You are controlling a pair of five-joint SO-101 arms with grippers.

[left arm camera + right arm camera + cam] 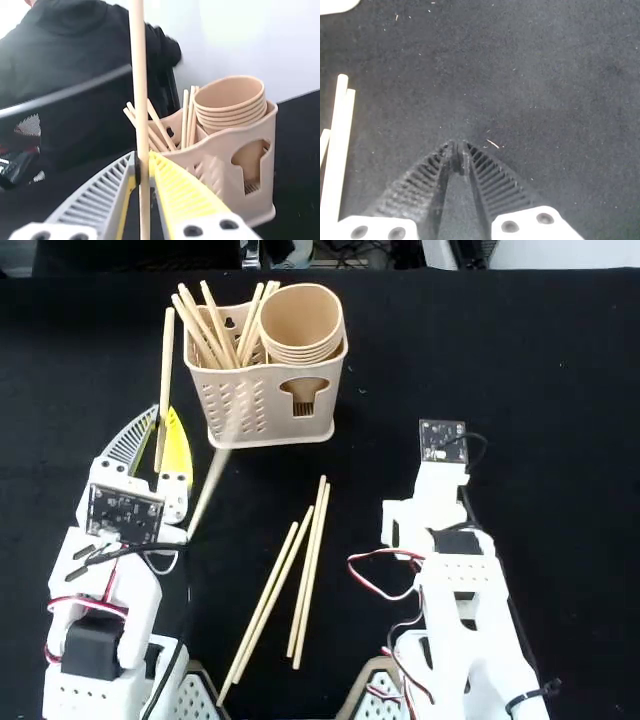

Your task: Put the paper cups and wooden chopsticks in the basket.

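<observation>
Bench (560, 390): A black cloth covers it. The basket stands at the far side and your two arms sit at the near side.

Basket (265, 400): It is upright, just beyond and to the right of your left arm. A divider splits it in two, which is likely why the cups and sticks sit on separate sides.

Left tool (165, 455): It is clamped on one chopstick, grey jaw on one side and yellow jaw on the other. It points toward the basket's left end.

Right tool (456, 150): The jaws are closed on nothing, tips together, low over bare cloth. It looks parked to keep clear of your left arm.

Paper cups (300, 320): They are nested in one stack in the basket's right compartment, mouths up. That part of the task looks done.

Stored chopsticks (205, 325): A bundle stands on end in the left compartment, leaning and fanned out.

Loose chopsticks (300, 570): About four lie flat between your arms, in two near-parallel pairs well short of the basket. One more is a blur, seemingly tipping over, from across the basket's front wall toward your left tool.

Held chopstick (165, 380): It is gripped near its lower end, so most of its length juts past the jaws. Its tip is just left of the basket, beside the rim and not yet over the compartment. You will probably need to carry it right before letting go.
</observation>
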